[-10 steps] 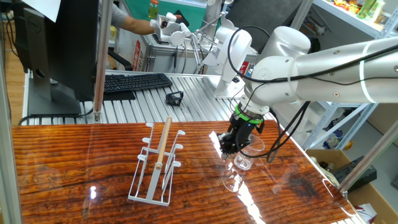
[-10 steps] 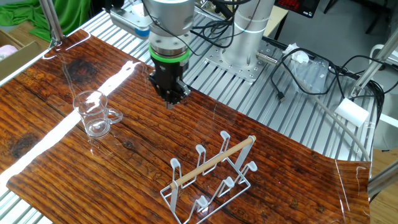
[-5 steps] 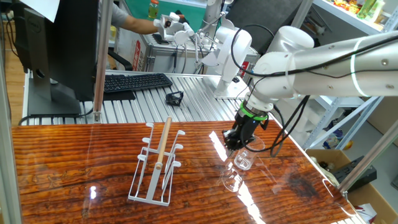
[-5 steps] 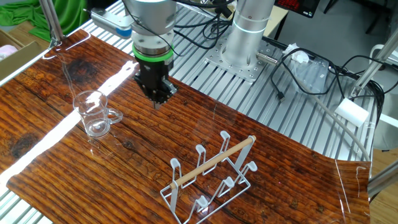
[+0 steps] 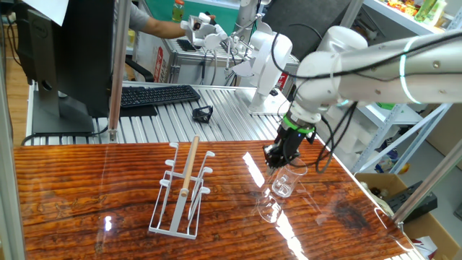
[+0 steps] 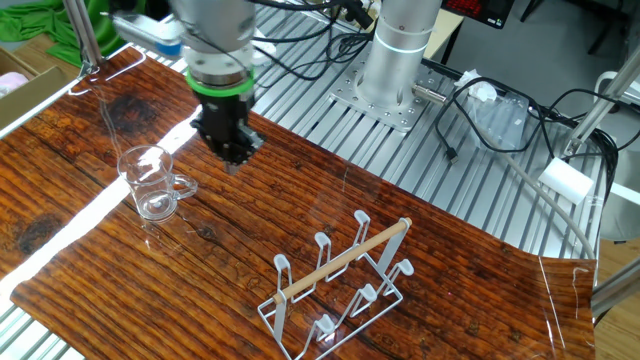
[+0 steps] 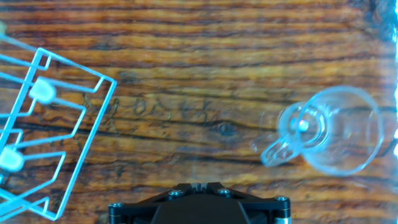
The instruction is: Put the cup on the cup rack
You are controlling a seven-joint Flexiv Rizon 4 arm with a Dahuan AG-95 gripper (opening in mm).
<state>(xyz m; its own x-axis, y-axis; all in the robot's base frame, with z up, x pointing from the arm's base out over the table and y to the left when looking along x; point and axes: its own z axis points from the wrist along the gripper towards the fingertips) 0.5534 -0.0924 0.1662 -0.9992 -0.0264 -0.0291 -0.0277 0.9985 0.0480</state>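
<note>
The cup [image 5: 284, 185] is a clear glass tumbler with a small handle. It stands upright on the wooden table, and also shows in the other fixed view [image 6: 150, 186] and at the right of the hand view [image 7: 336, 129]. The cup rack [image 5: 182, 193] is white wire with a wooden rod. It stands left of the cup, and shows in the other fixed view [image 6: 338, 282] and at the left edge of the hand view [image 7: 43, 130]. My gripper [image 5: 273, 165] hovers above the table just beside the cup, fingers together and empty [image 6: 232, 166] [image 7: 198, 185].
The wooden table [image 5: 86, 202] ends at a ribbed metal surface behind it, with a keyboard [image 5: 155, 94] and a small black clip [image 5: 203, 113]. The robot base [image 6: 395, 60] stands behind the table. A bright glare streak [image 6: 70, 225] lies beside the cup.
My gripper has moved sideways over the table from the space between rack and cup to just beside the cup. The cup and rack have not moved.
</note>
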